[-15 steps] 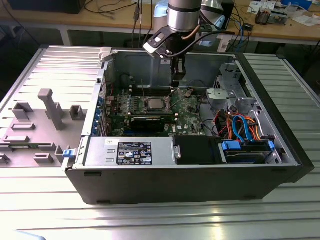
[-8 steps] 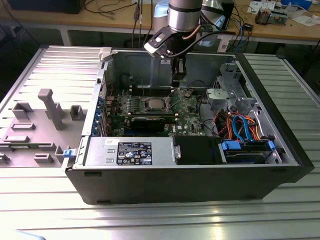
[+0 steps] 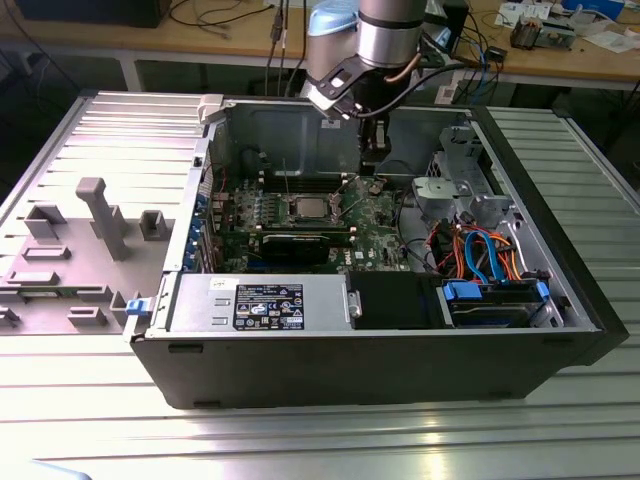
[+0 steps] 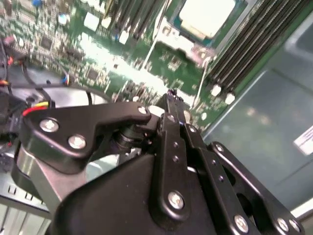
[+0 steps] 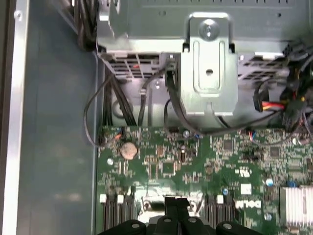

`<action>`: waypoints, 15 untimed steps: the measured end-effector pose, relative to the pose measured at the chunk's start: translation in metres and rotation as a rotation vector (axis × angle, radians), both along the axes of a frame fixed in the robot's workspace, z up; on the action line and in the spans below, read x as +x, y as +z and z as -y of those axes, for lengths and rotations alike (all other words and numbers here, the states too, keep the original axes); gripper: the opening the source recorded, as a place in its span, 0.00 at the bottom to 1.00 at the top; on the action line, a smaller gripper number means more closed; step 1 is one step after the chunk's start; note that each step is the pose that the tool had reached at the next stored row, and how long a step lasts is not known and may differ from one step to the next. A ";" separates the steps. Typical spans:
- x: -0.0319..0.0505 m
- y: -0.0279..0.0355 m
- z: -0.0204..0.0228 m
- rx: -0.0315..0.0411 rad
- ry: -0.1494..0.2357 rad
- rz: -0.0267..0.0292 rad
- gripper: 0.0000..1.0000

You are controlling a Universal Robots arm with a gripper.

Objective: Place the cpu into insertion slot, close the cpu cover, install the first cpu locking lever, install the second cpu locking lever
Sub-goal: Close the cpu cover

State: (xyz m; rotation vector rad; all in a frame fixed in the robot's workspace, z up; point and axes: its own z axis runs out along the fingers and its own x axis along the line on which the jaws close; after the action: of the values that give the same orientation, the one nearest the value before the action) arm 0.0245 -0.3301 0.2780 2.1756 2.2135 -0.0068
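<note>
Black linkage bars of the tool [image 4: 171, 98] fill the foreground of the second wrist view. The fingertips are pressed together with nothing between them. They hover close above the green motherboard [image 4: 107, 58].

The cpu [image 4: 205, 17] lies flat in the insertion slot [image 4: 193, 41], with its pale metal top facing up. The silver frame of the cpu cover [image 4: 172, 35] lies around the chip. One thin metal rod [image 4: 155, 34] runs along one side of the socket and a second rod [image 4: 199, 83] runs along the other. Long black memory slots [image 4: 244, 44] lie just beside the socket.

In the exterior view the cpu [image 3: 305, 208] sits near the middle of the motherboard [image 3: 385, 215]. The tool [image 3: 372, 168] hangs to the exterior view's right of the chip. It is clear of the chip and close to the far wall of the computer case [image 3: 350, 370].

In the first wrist view the tool [image 5: 176, 203] is over the board [image 5: 166, 161], with a coin cell [image 5: 128, 150] and a folded metal bracket [image 5: 209, 63] further out.

The case lies open across the middle of the ribbed metal tabletop [image 3: 300, 440]. A grey power supply [image 3: 260, 300] and a blue drive carrier [image 3: 495, 300] sit along the case's near wall. A grey fixture plate [image 3: 60, 260] lies at the tabletop edge on the exterior view's left.
</note>
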 end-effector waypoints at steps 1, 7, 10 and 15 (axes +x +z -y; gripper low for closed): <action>0.0033 -0.0012 0.0000 0.0000 0.000 -0.0005 0.11; 0.0176 -0.0111 -0.0003 0.0000 0.002 -0.0100 0.11; 0.0181 -0.0148 -0.0005 0.0000 0.003 -0.0124 0.11; 0.0182 -0.0223 -0.0007 -0.0001 0.008 -0.0156 0.11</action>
State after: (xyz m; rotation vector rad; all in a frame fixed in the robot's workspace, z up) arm 0.0427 -0.3294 0.2557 2.1739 2.2305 -0.0237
